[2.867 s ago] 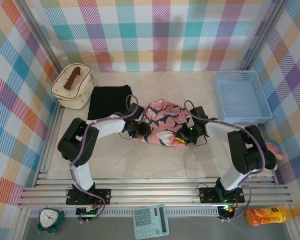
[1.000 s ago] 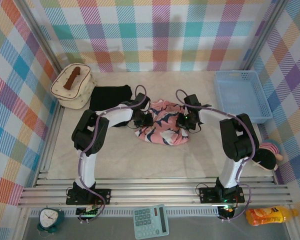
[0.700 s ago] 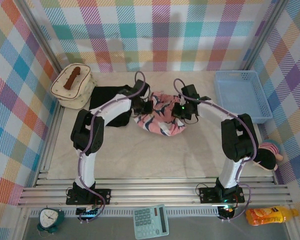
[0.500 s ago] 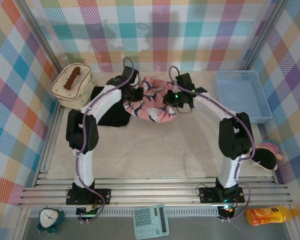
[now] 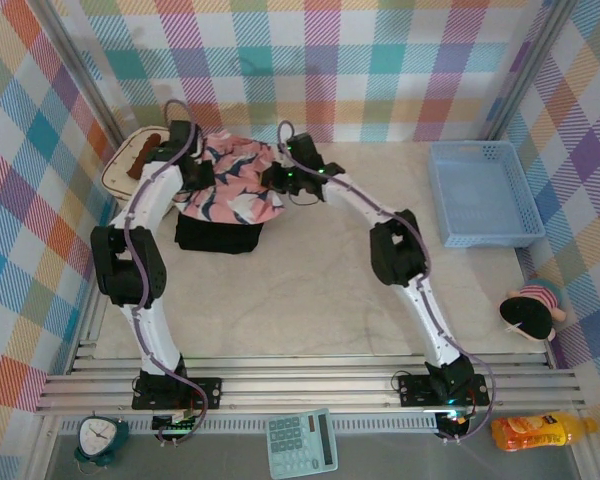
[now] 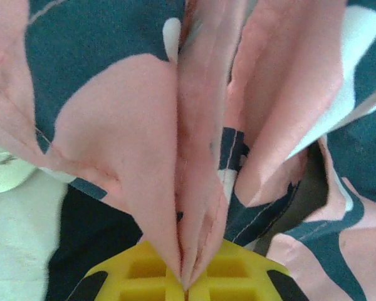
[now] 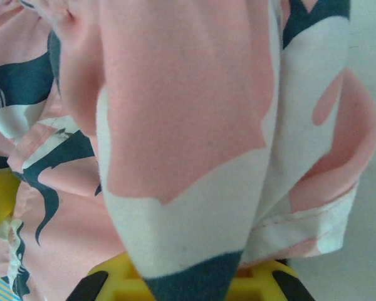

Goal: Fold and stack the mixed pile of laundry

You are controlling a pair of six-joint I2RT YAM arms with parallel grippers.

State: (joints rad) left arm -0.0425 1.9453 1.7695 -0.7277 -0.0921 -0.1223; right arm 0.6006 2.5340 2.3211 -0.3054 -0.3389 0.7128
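Evidently, each claw is clamped shut on a pinch of cloth. At the left claw (image 6: pixel 185 283), a gathered ridge of the pink garment (image 5: pixel 232 190) is seen nipped between the yellow fingers, with folds fanning away from the tips. At the right claw (image 7: pixel 189 273), a thick fold of the same cloth, pink with navy and white shapes, is gripped in the same way and bulges outward from the fingers.

Between the two claws the pink garment is slung, bunched rather than flat. Its long axis is judged to run from one claw to the other, across the tabletop (image 5: pixel 310 290). It appears to be held up by the two pinches, though whether its lower edge touches anything beneath cannot be told.

Just below the claws, and a little toward the arm bases, the black shirt (image 5: pixel 218 236) is laid as a squared-off dark shape on the tabletop. Its width is roughly matched by the gap between the claws, so neither arm is clearly nearer to it.

The coming move is judged to turn on this: the pink garment is hung almost directly above the black shirt, so a short descent, slightly back toward the bases, is needed for stacking.

Beyond the left claw a cream bag (image 5: pixel 120 178) is partly hidden by the cloth. Well off to the right claw's far side a blue basket (image 5: pixel 480 190) is set.
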